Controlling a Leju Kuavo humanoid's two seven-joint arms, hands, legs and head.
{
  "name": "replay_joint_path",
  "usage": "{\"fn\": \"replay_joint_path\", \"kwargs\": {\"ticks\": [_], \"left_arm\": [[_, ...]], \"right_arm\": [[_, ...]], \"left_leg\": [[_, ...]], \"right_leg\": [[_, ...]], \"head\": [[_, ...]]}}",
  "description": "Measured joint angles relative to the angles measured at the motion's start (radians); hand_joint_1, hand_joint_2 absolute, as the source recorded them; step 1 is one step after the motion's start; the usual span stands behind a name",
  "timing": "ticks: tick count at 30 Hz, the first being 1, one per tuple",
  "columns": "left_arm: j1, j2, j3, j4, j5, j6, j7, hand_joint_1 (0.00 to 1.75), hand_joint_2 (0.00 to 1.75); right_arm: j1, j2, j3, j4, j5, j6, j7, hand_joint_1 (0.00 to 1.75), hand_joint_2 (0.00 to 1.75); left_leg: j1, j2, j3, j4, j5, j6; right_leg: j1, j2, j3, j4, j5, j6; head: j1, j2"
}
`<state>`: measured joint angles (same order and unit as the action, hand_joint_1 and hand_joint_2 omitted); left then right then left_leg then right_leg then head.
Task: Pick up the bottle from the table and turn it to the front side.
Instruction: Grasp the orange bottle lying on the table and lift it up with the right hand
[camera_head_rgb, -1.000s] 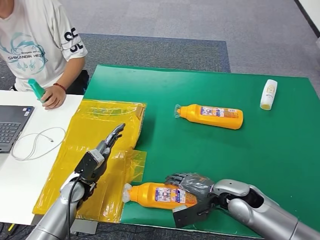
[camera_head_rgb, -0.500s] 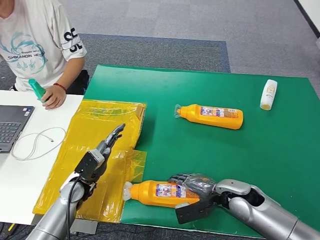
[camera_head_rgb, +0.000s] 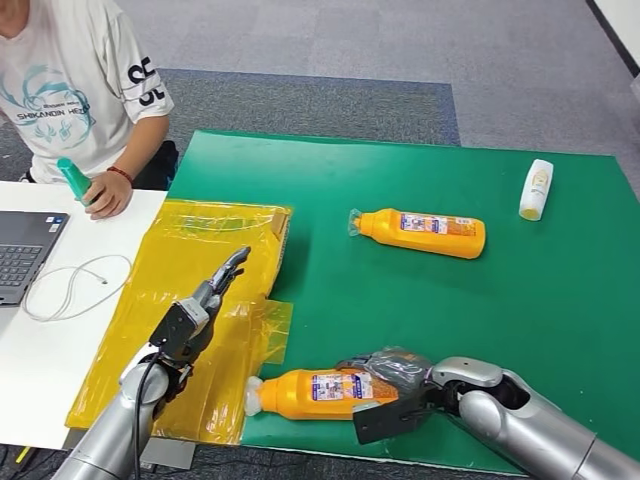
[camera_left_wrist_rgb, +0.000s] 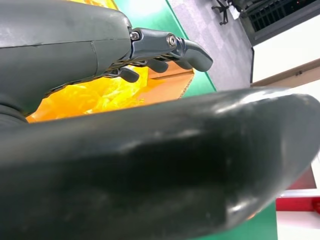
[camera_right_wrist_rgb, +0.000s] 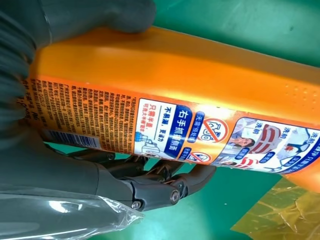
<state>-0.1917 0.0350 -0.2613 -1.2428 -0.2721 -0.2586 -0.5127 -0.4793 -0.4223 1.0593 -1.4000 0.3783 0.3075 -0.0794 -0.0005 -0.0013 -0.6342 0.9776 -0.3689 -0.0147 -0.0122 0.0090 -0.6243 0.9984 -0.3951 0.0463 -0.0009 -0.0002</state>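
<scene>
Far left, head view: a person (camera_head_rgb: 75, 85) in a white printed shirt sits at a white table (camera_head_rgb: 45, 375), one hand on a teal object (camera_head_rgb: 74, 180). A laptop (camera_head_rgb: 23, 255) lies at the edge of the frame with a thin white cable (camera_head_rgb: 72, 285) looped beside it.

Yellow plastic bag (camera_head_rgb: 189, 290) lies flat, spanning the white table and the left edge of the green table (camera_head_rgb: 453, 320).

Left hand (camera_head_rgb: 200, 310) hovers above the yellow bag, fingers (camera_left_wrist_rgb: 188, 50) stretched out straight and apart, holding nothing. Left wrist view shows the same: extended fingers over yellow plastic and green surface.

Near front edge of the green table: orange bottle (camera_head_rgb: 321, 392) on its side, capped end towards the yellow bag, its label with blue and white print turned up. Right hand (camera_head_rgb: 385, 385) grips its base end. Right wrist view: thumb pressed on one side of the orange body, dark fingers (camera_right_wrist_rgb: 166, 185) wrapped around the opposite side, printed label facing the camera. Whether the bottle touches the table I cannot tell.

Centre of the green table: a second orange bottle (camera_head_rgb: 419, 232) on its side, cap pointing left, well apart from both hands.

Far right: small white bottle (camera_head_rgb: 536, 189) lying near the back right corner.
</scene>
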Motion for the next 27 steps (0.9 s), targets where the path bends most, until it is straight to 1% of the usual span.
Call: {"fn": "replay_joint_path", "kwargs": {"ticks": [8, 10, 12, 15, 19, 27], "left_arm": [[0.000, 0.000, 0.000, 0.000, 0.002, 0.000, -0.001, 0.00, 0.00], [0.000, -0.001, -0.001, 0.000, 0.002, -0.003, -0.003, 0.00, 0.00], [-0.002, -0.002, -0.003, 0.001, 0.003, -0.008, -0.007, 0.00, 0.00], [-0.010, -0.005, -0.010, 0.004, 0.004, -0.011, -0.013, 0.00, 0.00], [-0.014, -0.007, -0.021, 0.006, 0.006, -0.011, -0.014, 0.00, 0.00], [-0.006, -0.008, -0.035, 0.005, 0.014, -0.007, -0.017, 0.00, 0.00]], "right_arm": [[0.001, 0.003, -0.005, 0.009, -0.023, -0.004, -0.008, 1.75, 1.75], [0.006, 0.006, -0.016, 0.017, -0.068, -0.001, -0.020, 1.75, 1.75], [0.016, 0.010, -0.040, 0.034, -0.150, 0.009, -0.042, 1.75, 1.75], [0.045, 0.021, -0.100, 0.074, -0.270, 0.012, -0.085, 1.75, 1.75], [0.106, 0.049, -0.196, 0.116, -0.369, 0.006, -0.141, 1.75, 1.75], [0.232, 0.120, -0.391, 0.172, -0.565, 0.089, -0.213, 1.75, 1.75]], "left_leg": [[0.000, 0.000, 0.000, 0.000, 0.000, 0.000], [0.000, 0.000, 0.000, 0.000, 0.000, 0.000], [0.000, 0.000, 0.001, 0.000, 0.000, 0.000], [0.000, 0.000, 0.001, 0.000, 0.000, 0.000], [0.000, 0.000, 0.001, 0.000, 0.000, 0.000], [0.000, 0.000, -0.001, 0.000, -0.001, -0.001]], "right_leg": [[0.000, 0.000, 0.000, 0.000, 0.000, 0.000], [0.000, 0.000, 0.000, 0.000, 0.000, 0.000], [0.000, 0.000, 0.000, 0.000, 0.000, 0.000], [0.000, 0.000, 0.001, 0.000, 0.000, 0.000], [0.000, 0.000, 0.001, 0.000, 0.000, 0.000], [0.000, 0.000, -0.001, 0.000, -0.002, -0.001]], "head": [[0.000, 0.000], [0.000, 0.000], [0.000, 0.000], [0.000, 0.000], [0.000, 0.000], [0.000, 0.000]]}}
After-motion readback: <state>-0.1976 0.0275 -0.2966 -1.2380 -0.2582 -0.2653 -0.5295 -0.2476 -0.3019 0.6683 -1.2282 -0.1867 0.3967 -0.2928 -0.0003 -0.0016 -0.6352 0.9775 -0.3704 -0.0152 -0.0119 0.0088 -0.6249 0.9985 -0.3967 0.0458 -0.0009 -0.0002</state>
